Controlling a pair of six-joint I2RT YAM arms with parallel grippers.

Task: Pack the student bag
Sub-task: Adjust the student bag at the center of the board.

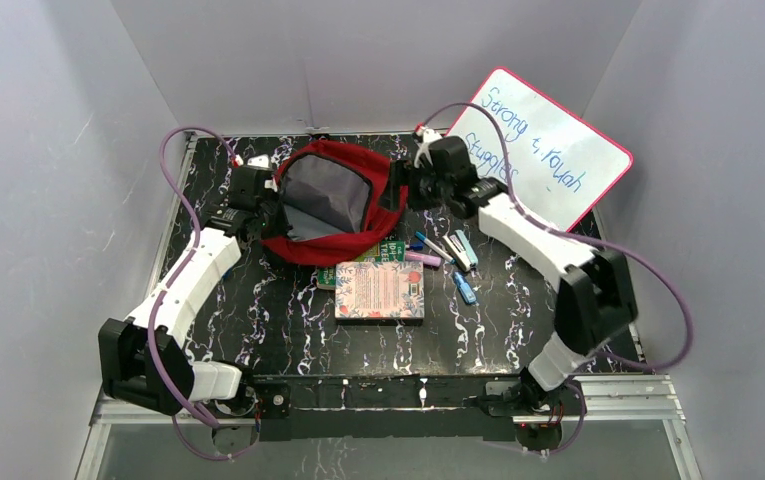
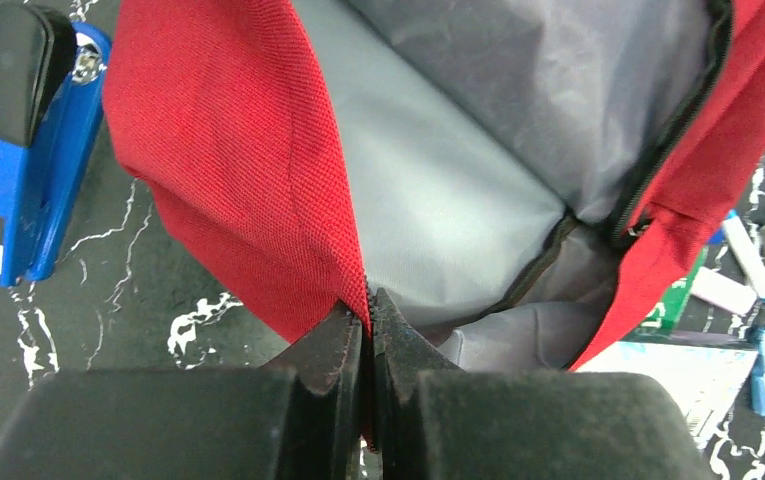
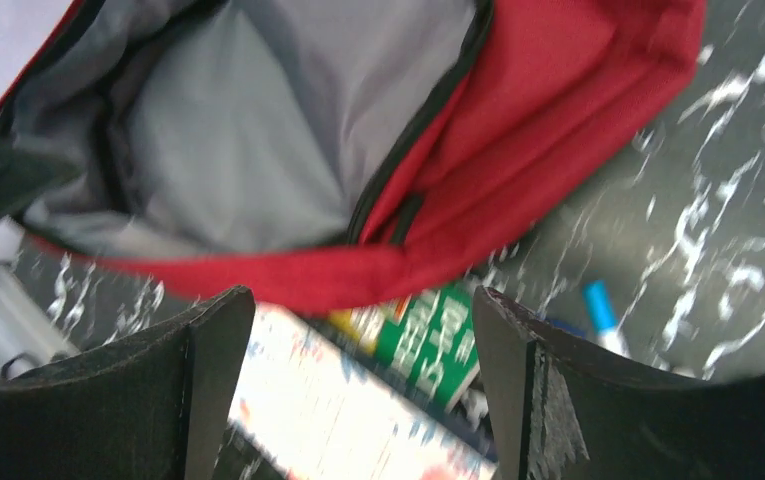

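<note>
The student bag (image 1: 330,245) is a red backpack lying open at the table's back middle, its grey lining (image 1: 323,190) showing. My left gripper (image 1: 265,205) is at the bag's left edge. In the left wrist view that gripper (image 2: 368,305) is shut on the red rim of the bag (image 2: 218,150), beside the zipper. My right gripper (image 1: 405,190) hovers at the bag's right side. In the right wrist view it (image 3: 360,297) stands open over the bag's near red edge (image 3: 558,100), with nothing between its fingers.
A floral book (image 1: 380,290) and a green book (image 1: 370,254) lie just in front of the bag. Several pens and markers (image 1: 448,250) lie to their right. A blue stapler (image 2: 18,150) sits left of the bag. A pink-framed whiteboard (image 1: 558,140) leans at the back right.
</note>
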